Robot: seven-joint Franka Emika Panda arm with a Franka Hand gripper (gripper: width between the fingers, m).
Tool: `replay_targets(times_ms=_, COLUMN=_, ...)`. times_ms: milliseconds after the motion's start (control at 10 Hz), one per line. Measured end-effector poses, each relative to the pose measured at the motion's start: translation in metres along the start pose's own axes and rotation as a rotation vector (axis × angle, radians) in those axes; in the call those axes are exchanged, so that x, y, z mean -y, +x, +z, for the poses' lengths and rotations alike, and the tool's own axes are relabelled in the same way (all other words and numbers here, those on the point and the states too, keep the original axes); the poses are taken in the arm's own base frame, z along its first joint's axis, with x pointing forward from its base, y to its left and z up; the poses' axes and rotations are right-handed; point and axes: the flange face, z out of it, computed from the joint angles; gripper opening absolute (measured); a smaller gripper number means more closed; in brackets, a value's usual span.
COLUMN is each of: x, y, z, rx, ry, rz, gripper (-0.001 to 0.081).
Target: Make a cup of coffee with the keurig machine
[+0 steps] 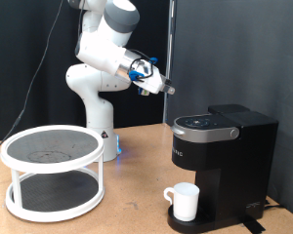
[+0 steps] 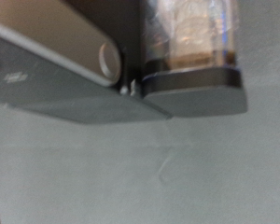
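**A:** Where's your gripper?

**B:** Raised in the air, above and to the exterior view's left of the keurig machine, touching nothing. You cannot tell whether its fingers are parted or closed.

**A:** And the cup?

**B:** You'll find the white mug upright on the machine's drip base, handle toward the exterior view's left. The lid is down.

**A:** Anything else?

**B:** A white two-tier round rack sits on the wooden table, well apart. Your wrist view is blurred, showing the machine's grey top.

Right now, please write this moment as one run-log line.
gripper: raised, above-left of keurig machine | lid: closed | cup: on drip base
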Motion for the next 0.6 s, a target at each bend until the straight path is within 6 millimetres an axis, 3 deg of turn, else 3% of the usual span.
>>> replay_targets(times_ms=200, x=-0.015, y=-0.023, z=-0.002, rx=-0.014, ry=0.042, rz=-0.088, gripper=0.0734)
replay_targets(times_ms=600, x=-0.057, y=-0.069, z=0.011, rx=-0.309, ry=0.323, rz=-0.424, gripper=0.0734)
